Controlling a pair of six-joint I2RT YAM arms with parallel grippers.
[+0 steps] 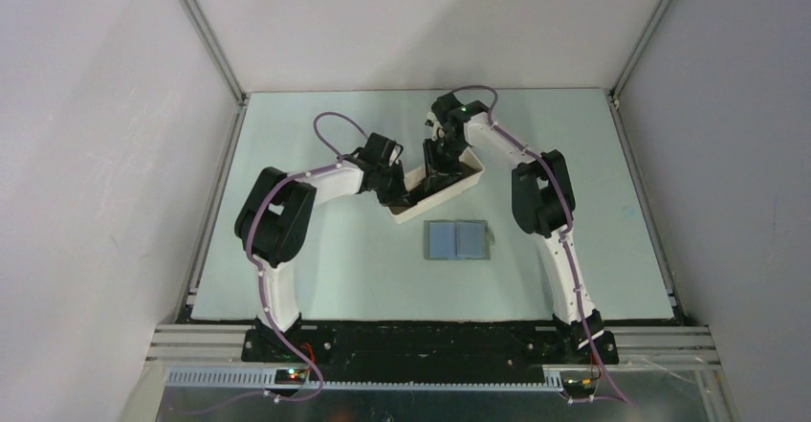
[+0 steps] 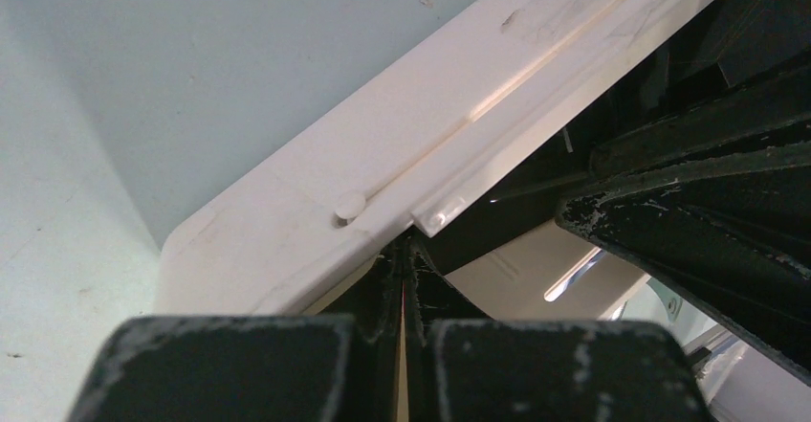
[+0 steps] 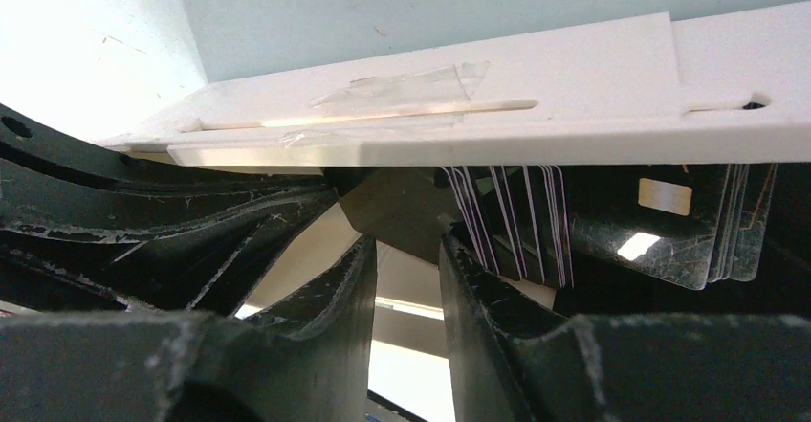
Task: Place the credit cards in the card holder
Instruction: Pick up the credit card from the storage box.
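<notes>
Right fingers down inside the white tray
Slightly spread beside thin credit cards that look stiff and slick, best pinched by an upper edge. Left fingers are shut beside the tray wall.

Room inside the tray is tight. The right hand fills its middle, with cards packed upright just beside the fingers. The left hand blocks the tray's 8 o'clock end. The open wallet lies at the tray's 6 o'clock, apart from it. Open worktop stretches at 7 and 4 o'clock.
</notes>
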